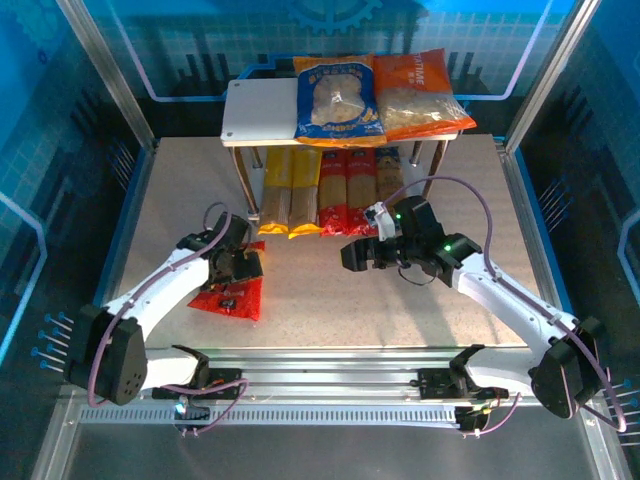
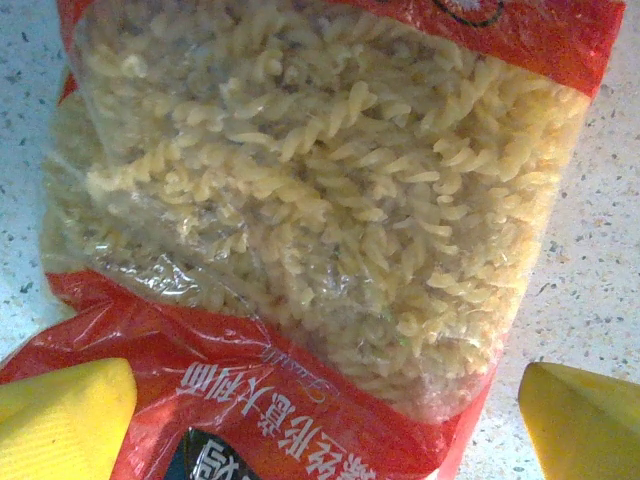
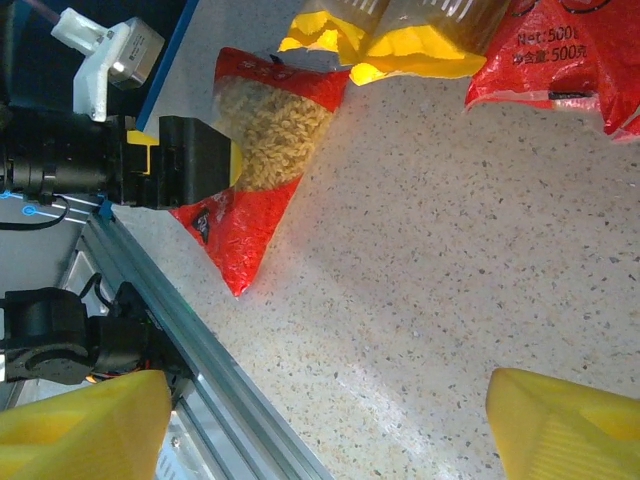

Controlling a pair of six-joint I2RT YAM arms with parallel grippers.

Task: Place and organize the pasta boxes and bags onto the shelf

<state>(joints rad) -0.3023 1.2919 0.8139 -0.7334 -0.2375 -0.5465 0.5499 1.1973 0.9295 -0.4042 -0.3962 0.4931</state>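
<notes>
Yellow fingertips [image 2: 62, 420] of the left gripper [image 2: 320, 425] stand wide apart in the left wrist view, straddling the near end of the red pillow-shaped plastic bag of spiral pasta [image 2: 320, 200]; whether they touch it I cannot tell, and nothing is clamped. From above, that bag [image 1: 230, 295] lies flat on the pale speckled table [image 1: 400, 300], left of centre and well short of the shelf, with the left gripper [image 1: 235, 265] over its far end. The right gripper [image 1: 355, 252] hangs over bare tabletop near the middle; its yellow fingers [image 3: 80, 425] are spread with nothing between them.

At the back stands the two-tier shelf with a pale grey-white upper board [image 1: 258, 110] on thin shiny legs; the blue bag with orange edges [image 1: 338, 100] and the orange bag [image 1: 420, 95] lie side by side on the right part of that board. Beneath it the long narrow spaghetti packs lie in a row, near ends poking forward: two yellow [image 1: 290, 200], two red [image 1: 347, 192], and a fifth [image 1: 388, 180] whose colour is unclear.
</notes>
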